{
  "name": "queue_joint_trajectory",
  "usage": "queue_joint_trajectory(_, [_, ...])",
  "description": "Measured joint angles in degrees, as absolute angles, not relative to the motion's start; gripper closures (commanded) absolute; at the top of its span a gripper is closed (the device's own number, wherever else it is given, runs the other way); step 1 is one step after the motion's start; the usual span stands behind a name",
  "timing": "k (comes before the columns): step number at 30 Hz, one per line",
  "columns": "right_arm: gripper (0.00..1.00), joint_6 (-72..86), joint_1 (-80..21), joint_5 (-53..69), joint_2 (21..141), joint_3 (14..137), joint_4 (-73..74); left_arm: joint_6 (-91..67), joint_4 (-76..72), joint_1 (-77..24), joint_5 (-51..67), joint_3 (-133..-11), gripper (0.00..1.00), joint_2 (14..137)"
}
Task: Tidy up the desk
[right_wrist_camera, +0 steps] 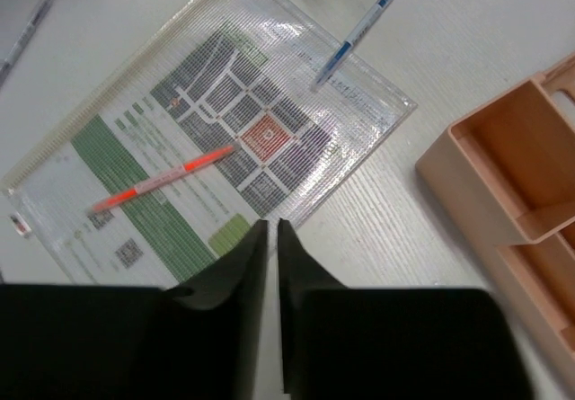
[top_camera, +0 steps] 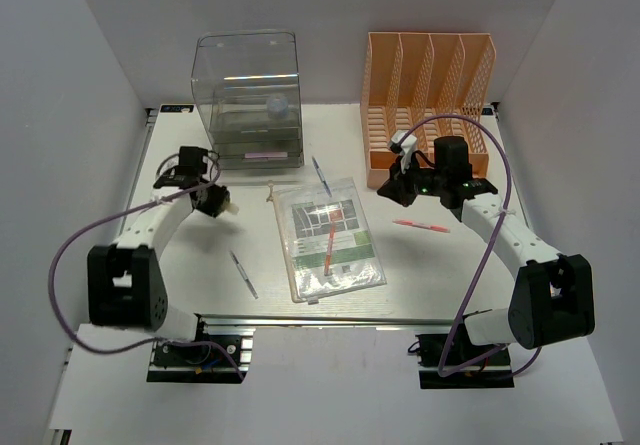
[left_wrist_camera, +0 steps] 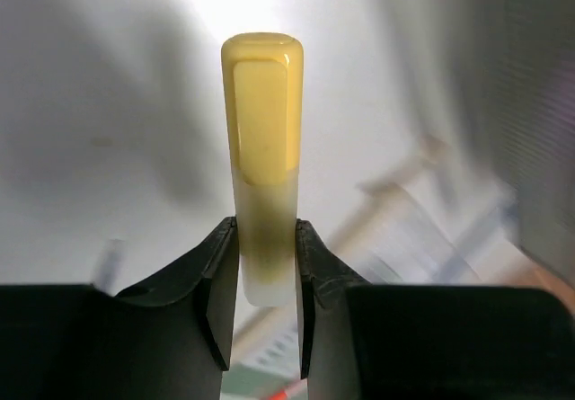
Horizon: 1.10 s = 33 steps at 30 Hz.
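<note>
The white desk (top_camera: 440, 265) carries a clear zip pouch of printed sheets (top_camera: 328, 237) in its middle, with an orange pen (top_camera: 331, 245) lying on it. My left gripper (top_camera: 215, 202) hangs above the desk's left side, in front of the clear drawer box. It is shut on a yellow marker (left_wrist_camera: 262, 130), which sticks out past the fingertips (left_wrist_camera: 220, 265). My right gripper (top_camera: 388, 191) hovers just right of the pouch's far corner. In the right wrist view its jaws (right_wrist_camera: 267, 226) are shut and empty, over the pouch's edge (right_wrist_camera: 225, 139).
A clear drawer box (top_camera: 247, 100) stands at the back left and an orange file rack (top_camera: 428, 100) at the back right. A blue pen (top_camera: 320, 174) lies at the pouch's far edge, a grey pen (top_camera: 243, 273) at the front left, and a red pen (top_camera: 421, 226) at the right.
</note>
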State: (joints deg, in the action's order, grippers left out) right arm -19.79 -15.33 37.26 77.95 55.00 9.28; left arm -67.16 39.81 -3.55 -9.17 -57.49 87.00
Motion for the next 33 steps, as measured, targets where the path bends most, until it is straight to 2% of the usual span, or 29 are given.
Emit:
queue_joint_trajectory(1, [1.00, -19.9, -15.3, 37.8, 78.0, 55.0, 9.5, -65.0, 36.9, -3.7, -7.2, -57.3, 1.00, 84.2])
queue_joint_trajectory(5, [1.00, -20.1, -15.3, 39.2, 78.0, 55.1, 10.2, -55.8, 26.6, -4.3, 1.3, -59.4, 1.00, 78.5])
queue_joint_trajectory(12, [0.97, -20.2, -15.3, 39.7, 78.0, 55.1, 10.4, -32.2, 21.6, -5.5, 13.7, -67.3, 1.00, 82.8])
queue_joint_trajectory(22, [0.90, -20.4, -15.3, 40.6, 78.0, 55.1, 10.4, 6.2, 17.3, -9.3, 16.0, -59.5, 1.00, 74.9])
queue_joint_trajectory(28, [0.89, -20.6, -15.3, 40.7, 78.0, 55.1, 10.5, 27.5, 16.8, -12.7, 17.7, -62.4, 0.99, 81.2])
queue_joint_trajectory(33, [0.89, -20.9, -15.3, 40.7, 78.0, 55.1, 10.5, 39.1, 14.3, -15.3, 13.8, -65.6, 1.00, 87.4])
